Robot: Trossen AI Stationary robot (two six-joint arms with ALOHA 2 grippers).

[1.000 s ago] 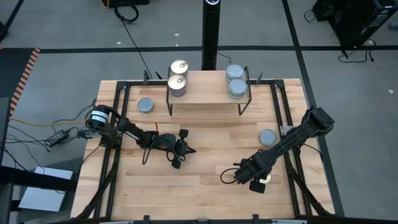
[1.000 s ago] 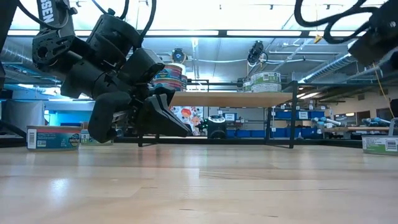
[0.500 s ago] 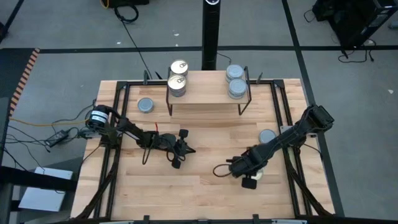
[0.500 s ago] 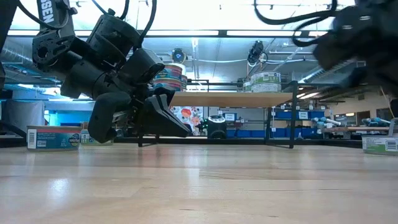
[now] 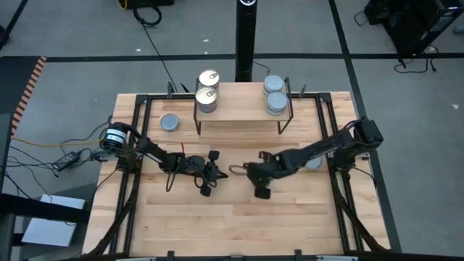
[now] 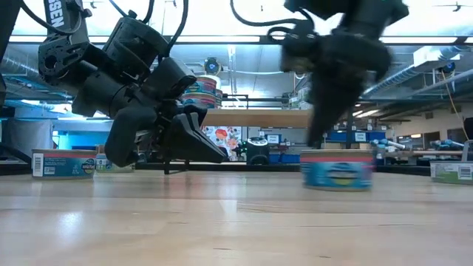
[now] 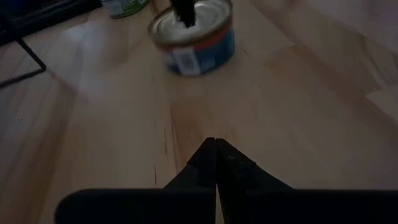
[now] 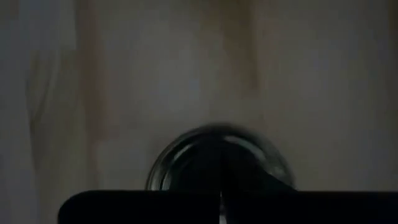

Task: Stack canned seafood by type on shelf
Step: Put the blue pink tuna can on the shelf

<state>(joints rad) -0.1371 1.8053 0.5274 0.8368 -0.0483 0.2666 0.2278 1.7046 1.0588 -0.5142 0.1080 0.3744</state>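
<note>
Now swung left to table centre, right gripper jaws shut, empty, tip on blue-labelled tin; left gripper shut, empty, idle beside it; probably nudging the tin, not gripping.

Gold-top tins stacked at shelf left end, blue-grey tins at right. Two tins on table left. Left gripper and right gripper near, mid-table, both pinched closed.

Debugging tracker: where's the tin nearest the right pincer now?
High view: the tin sits mid-table in front of the shelf, under the right pincer, whose tips are over its top.
</note>
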